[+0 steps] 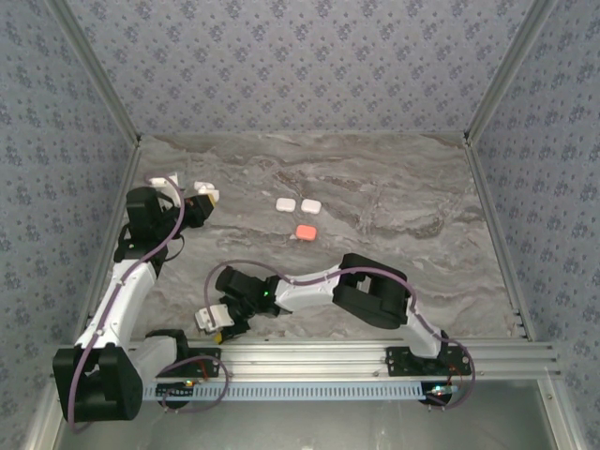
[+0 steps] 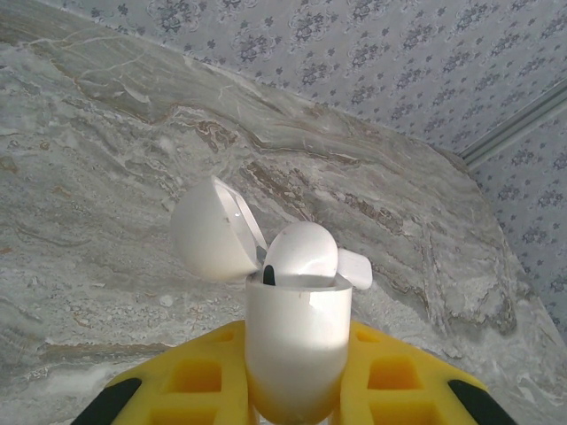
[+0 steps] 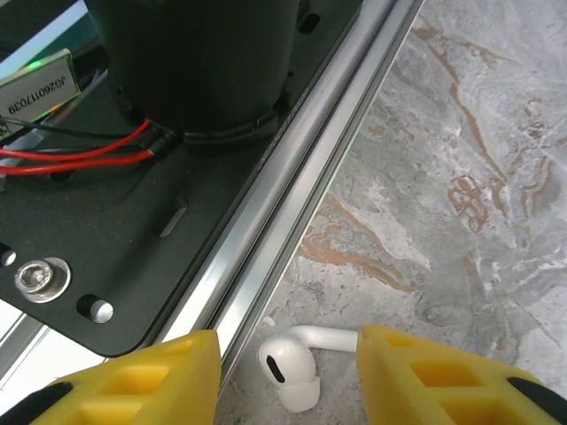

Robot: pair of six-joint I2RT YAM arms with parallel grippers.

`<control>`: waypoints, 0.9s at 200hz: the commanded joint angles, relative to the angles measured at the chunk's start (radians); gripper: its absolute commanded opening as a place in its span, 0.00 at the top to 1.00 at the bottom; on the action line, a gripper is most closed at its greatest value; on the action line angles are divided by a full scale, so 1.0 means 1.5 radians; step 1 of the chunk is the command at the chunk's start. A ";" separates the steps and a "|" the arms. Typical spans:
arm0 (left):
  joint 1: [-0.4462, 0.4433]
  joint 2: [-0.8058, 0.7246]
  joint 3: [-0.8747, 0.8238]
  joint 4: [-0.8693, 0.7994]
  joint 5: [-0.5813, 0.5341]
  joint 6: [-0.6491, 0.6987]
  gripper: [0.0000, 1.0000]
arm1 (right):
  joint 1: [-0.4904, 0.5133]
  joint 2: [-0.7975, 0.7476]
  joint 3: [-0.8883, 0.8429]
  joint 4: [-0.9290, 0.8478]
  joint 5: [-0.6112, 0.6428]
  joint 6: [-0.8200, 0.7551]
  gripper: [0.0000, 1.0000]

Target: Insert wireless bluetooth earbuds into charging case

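My left gripper [image 2: 297,385] is shut on a white charging case [image 2: 297,328], held upright with its lid [image 2: 208,235] swung open to the left. One white earbud [image 2: 301,252] sits in the case's mouth, with a white tip sticking out to its right. In the top view that gripper [image 1: 200,202] is at the back left of the table. My right gripper [image 3: 285,350] is low over the table by the front rail, and in the top view the right gripper [image 1: 214,322] is at the front left. Its yellow fingers straddle a white earbud [image 3: 288,372] lying flat. The stem end touches the right finger [image 3: 416,372]; the left finger stands apart from it.
The aluminium rail [image 3: 292,204] and the black base plate [image 3: 106,221] with red wires lie just left of the right gripper. Two closed white cases [image 1: 285,202], [image 1: 310,204] and a red case [image 1: 306,232] lie mid-table. The white object [image 1: 161,181] by the back-left wall is the left gripper's camera mount.
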 commanded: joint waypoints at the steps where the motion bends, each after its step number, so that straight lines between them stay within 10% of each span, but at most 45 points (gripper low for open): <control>1: 0.003 -0.001 0.019 0.003 0.016 -0.004 1.00 | 0.006 0.023 0.028 -0.035 -0.004 -0.015 0.55; 93: 0.004 -0.001 0.021 0.001 0.017 -0.005 1.00 | -0.016 0.016 0.031 -0.041 0.032 0.028 0.76; 180: 0.001 -0.028 0.002 0.027 0.054 -0.030 1.00 | -0.112 -0.209 -0.197 -0.006 0.160 0.124 0.78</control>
